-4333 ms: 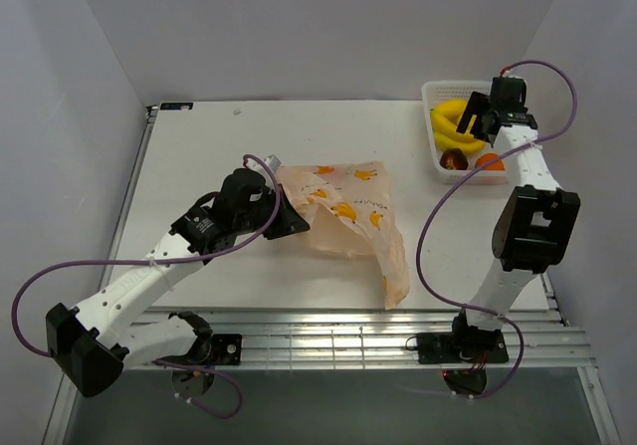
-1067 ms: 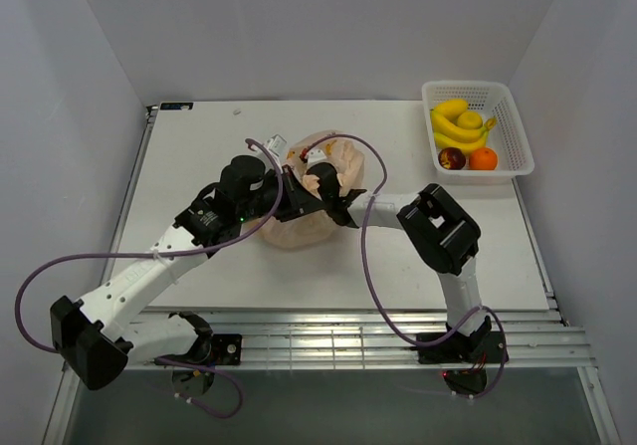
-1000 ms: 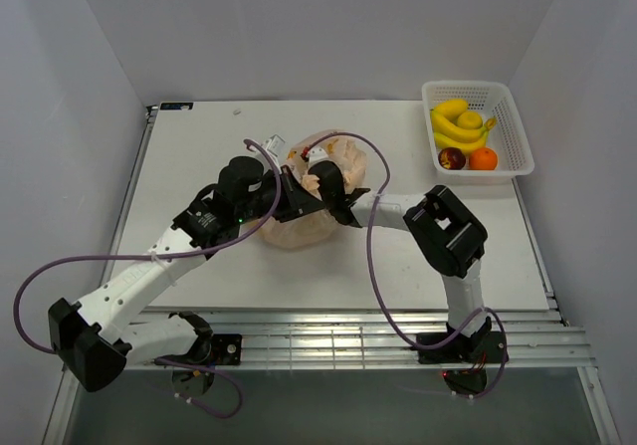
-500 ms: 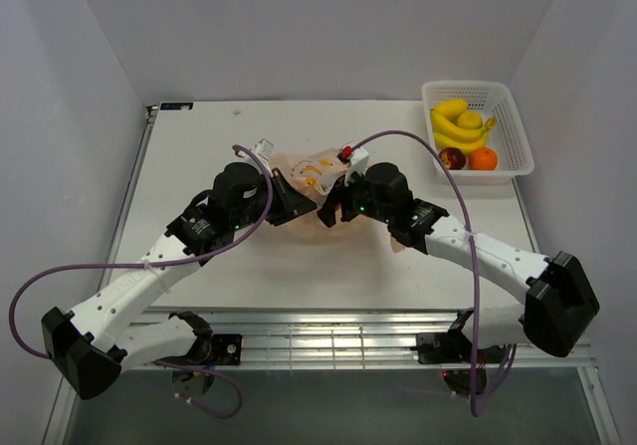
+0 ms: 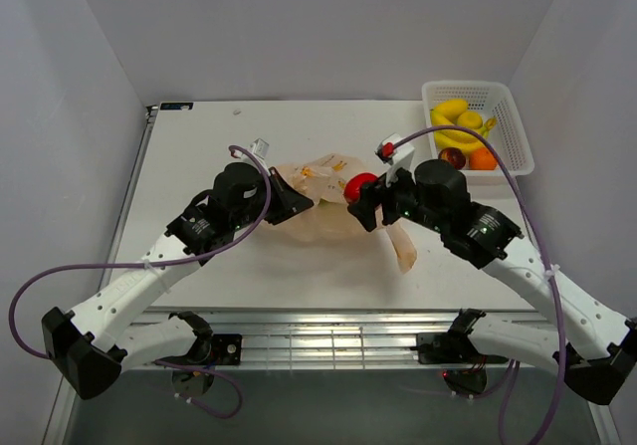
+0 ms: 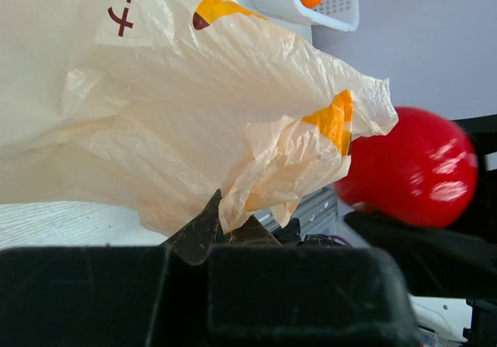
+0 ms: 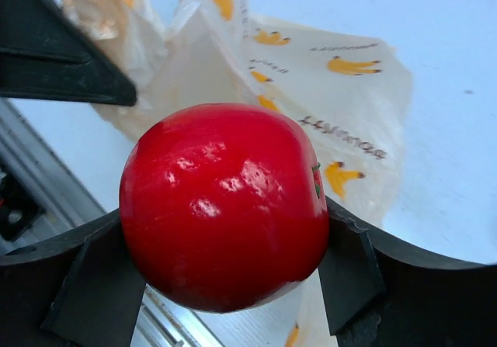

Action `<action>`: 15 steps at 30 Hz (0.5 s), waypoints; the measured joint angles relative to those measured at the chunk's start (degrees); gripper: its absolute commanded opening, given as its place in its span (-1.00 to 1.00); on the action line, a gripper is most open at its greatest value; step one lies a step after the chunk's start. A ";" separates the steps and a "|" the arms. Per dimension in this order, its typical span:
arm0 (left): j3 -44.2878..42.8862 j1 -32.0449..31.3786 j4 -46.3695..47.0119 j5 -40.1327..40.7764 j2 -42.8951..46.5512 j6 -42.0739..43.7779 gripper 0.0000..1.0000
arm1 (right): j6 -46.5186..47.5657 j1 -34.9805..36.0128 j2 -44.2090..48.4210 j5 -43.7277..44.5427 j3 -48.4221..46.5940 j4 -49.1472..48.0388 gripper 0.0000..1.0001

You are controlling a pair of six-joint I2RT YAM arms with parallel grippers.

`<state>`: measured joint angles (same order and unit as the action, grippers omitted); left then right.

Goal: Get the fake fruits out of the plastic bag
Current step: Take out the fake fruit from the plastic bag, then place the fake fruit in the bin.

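The pale peach plastic bag [image 5: 328,201] with banana prints is held up mid-table; it also shows in the left wrist view [image 6: 171,106] and the right wrist view [image 7: 326,91]. My left gripper [image 5: 297,204] is shut on a fold of the bag's edge [image 6: 233,207]. My right gripper [image 5: 360,194] is shut on the glossy red fruit [image 5: 359,185], held just right of the bag's mouth and above the table; the fruit fills the right wrist view [image 7: 225,203] and shows in the left wrist view [image 6: 411,168]. The orange fruit [image 5: 484,159] lies in the basket.
A white lattice basket [image 5: 510,116] at the back right holds a yellow banana bunch [image 5: 458,121], a small dark red-purple fruit [image 5: 453,156] and the orange fruit. The table's near edge with metal rails [image 5: 328,340] runs below both arms.
My right gripper went into the bag's mouth, then drew back to the right holding the red fruit. My left gripper has kept its hold on the bag's edge. The bag has been raised a little.
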<state>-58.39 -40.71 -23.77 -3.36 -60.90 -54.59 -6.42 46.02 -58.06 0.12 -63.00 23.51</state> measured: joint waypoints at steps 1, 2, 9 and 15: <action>0.00 0.00 0.02 -0.02 -0.02 -0.02 -1.00 | 0.22 -0.26 0.87 1.92 -0.59 0.94 -0.71; 0.02 0.02 0.04 -0.02 -0.07 -0.07 -1.00 | 0.46 -0.66 1.60 4.83 -1.36 1.73 -0.71; 0.44 0.02 0.57 -0.74 -0.11 0.37 -1.00 | 0.79 -15.85 -3.37 17.27 -9.99 2.75 -0.68; -0.04 0.02 1.42 -2.86 -0.74 2.78 -1.00 | -1.92 -29.20 -22.47 25.90 -20.31 2.03 -0.67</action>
<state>-58.43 -40.69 -22.35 -6.22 -61.65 -51.81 -8.34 16.82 -80.53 26.02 -83.31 25.54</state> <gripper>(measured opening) 0.022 0.787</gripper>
